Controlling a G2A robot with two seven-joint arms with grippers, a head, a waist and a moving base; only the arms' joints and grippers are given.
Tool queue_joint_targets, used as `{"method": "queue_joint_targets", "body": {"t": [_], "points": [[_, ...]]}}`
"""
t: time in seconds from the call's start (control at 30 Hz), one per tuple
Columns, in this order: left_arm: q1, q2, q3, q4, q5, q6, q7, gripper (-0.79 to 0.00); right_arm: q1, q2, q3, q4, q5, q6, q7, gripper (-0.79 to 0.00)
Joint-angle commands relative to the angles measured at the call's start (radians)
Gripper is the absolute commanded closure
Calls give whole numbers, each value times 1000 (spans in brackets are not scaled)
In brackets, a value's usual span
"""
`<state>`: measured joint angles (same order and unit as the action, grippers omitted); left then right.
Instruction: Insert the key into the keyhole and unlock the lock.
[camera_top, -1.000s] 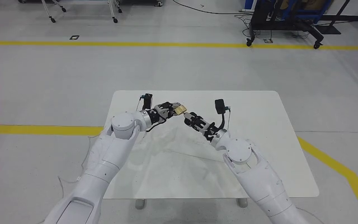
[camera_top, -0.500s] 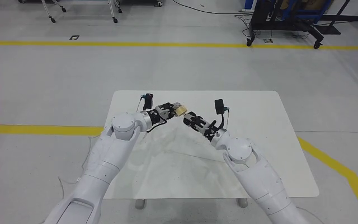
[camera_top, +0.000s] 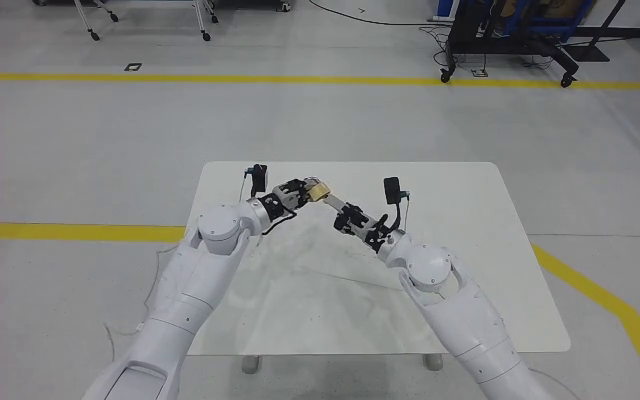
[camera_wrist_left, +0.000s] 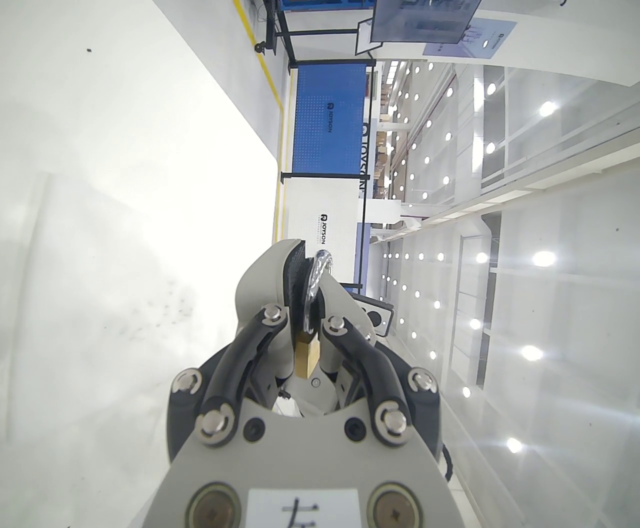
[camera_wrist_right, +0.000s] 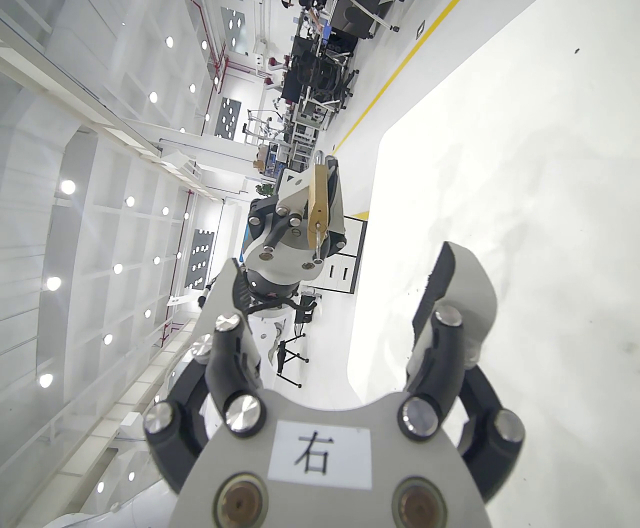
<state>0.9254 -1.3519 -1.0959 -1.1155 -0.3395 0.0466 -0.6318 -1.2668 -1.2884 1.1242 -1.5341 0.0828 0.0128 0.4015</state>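
Right wrist view: the lock is pinched by its shackle in the left gripper, keyhole end aimed at the right gripper — spread wide, nothing held — presumably so what looks like the key, already seated, can be grabbed and turned.

Above table, lock in left end effector, right end effector near it.

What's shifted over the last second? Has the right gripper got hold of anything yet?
The left arm drifted slightly toward the far edge of the table. The left gripper carried the padlock that way, and the right gripper stayed in place. The right gripper let go of the key. The left gripper stays shut on the padlock, and the right is now wide open and empty.
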Motion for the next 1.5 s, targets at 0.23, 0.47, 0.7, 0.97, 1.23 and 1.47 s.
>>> {"method": "queue_joint_targets", "body": {"t": [0.23, 0.47, 0.7, 0.97, 1.23, 1.47], "points": [[38, 4, -27, -40, -12, -101, 11, 0, 4, 1, 39, 44, 295, -75, 235, -262], [52, 7, -37, -59, -13, -113, 12, 0, 59, -10, 17, 129, 410, -42, 285, -151], [55, 8, -39, -64, -10, -114, 4, 0, 96, -18, 7, 187, 457, -39, 282, -92], [57, 8, -35, -72, 3, -120, 6, 0, 107, -20, 16, 216, 518, -27, 316, -77], [58, 8, -32, -76, 10, -124, 2, 0, 113, -21, 25, 235, 553, -20, 336, -99], [58, 8, -29, -79, 22, -126, -1, 0, 119, -22, 25, 248, 581, 10, 346, 0]]}}
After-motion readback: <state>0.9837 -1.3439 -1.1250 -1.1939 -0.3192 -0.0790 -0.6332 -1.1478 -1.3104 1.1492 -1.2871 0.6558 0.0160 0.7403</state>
